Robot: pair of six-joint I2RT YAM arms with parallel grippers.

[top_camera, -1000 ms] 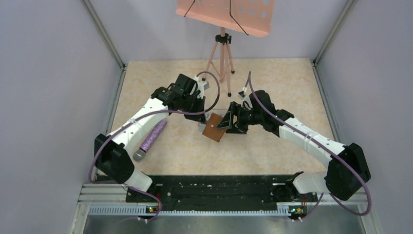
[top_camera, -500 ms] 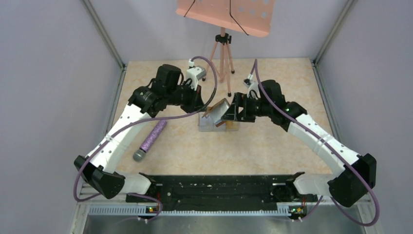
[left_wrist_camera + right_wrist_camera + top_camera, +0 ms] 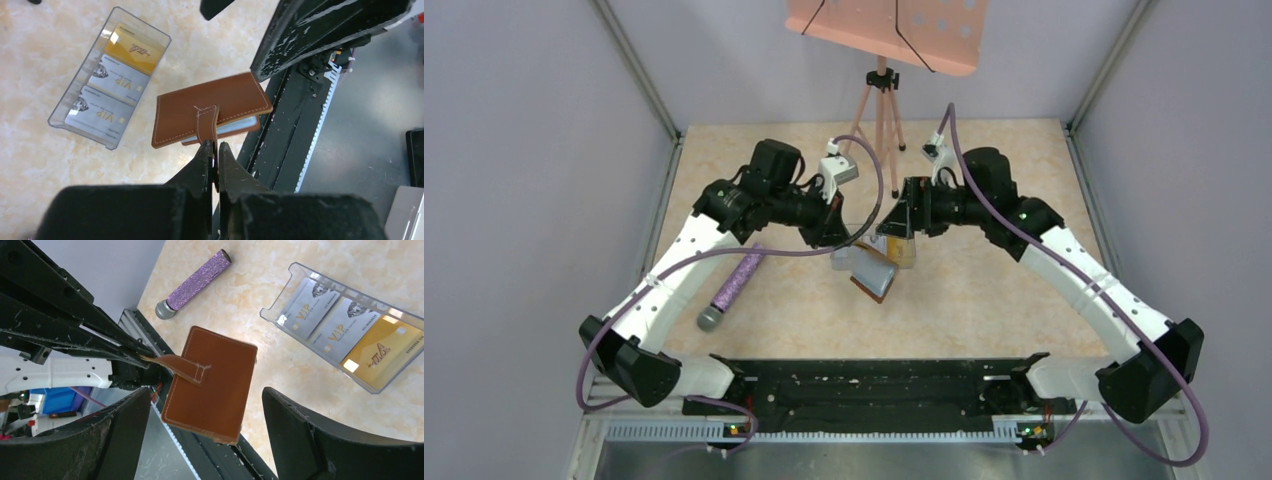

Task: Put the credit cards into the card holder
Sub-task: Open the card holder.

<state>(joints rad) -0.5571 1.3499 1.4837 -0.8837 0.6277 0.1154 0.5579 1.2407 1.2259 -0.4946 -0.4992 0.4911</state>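
Observation:
The brown leather card holder [image 3: 874, 274] hangs partly open in the air over the table's middle. My left gripper [image 3: 214, 146] is shut on its snap tab [image 3: 207, 120] and carries it; it also shows in the top view [image 3: 848, 240]. My right gripper [image 3: 205, 390] is open, its fingers [image 3: 300, 435] standing wide on either side of the card holder [image 3: 210, 385] without touching it. The credit cards lie in a clear plastic box [image 3: 75, 95]: one orange-yellow [image 3: 134, 47] and two whitish VIP cards [image 3: 117, 80]. They also show in the right wrist view [image 3: 345, 322].
A purple glittery cylinder [image 3: 736, 284] lies on the table left of the box, also seen in the right wrist view [image 3: 197, 282]. A pink tripod stand [image 3: 882, 105] stands at the back. The black base rail [image 3: 864, 385] runs along the near edge.
The right gripper has let go of the card holder and opened. The card holder rose off the table and now dangles from the left gripper by its tab, lower than half a second ago.

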